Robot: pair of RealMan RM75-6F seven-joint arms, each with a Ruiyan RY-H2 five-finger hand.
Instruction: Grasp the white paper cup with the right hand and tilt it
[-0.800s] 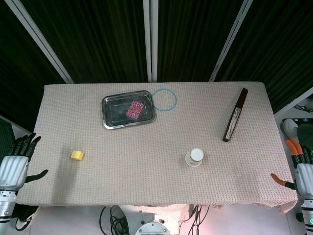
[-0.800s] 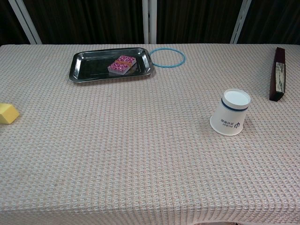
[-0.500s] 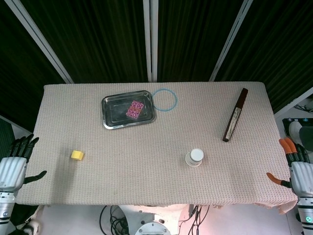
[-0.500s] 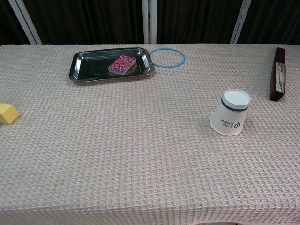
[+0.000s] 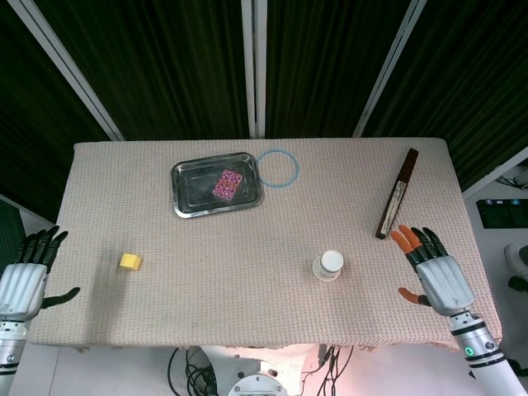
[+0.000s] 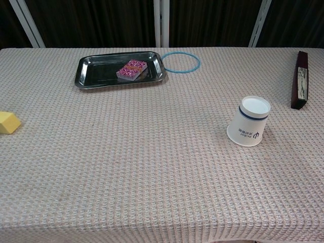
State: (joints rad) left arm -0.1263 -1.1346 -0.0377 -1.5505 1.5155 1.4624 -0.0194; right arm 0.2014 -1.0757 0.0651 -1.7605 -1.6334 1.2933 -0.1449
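The white paper cup stands upside down on the surface, which is covered with a bumpy beige cloth, and its wide rim rests on the cloth. It sits toward the front and a bit to the right of the middle, with a blue band and small blue print on its side, seen well in the chest view. The right hand is over the right part of the surface, near the cup but not touching it. Its fingers have orange tips, are spread apart, and hold nothing. The left hand is out past the left edge of the surface, with dark fingers spread wide, and it holds nothing too. A small yellow block lies on the left side, well apart from the cup. At the back there is a shiny metal tray with a pink patterned packet lying in it. A thin blue ring lies flat just beside the tray on its right. A long dark brown stick-shaped thing lies slanted on the far right, behind the right hand.
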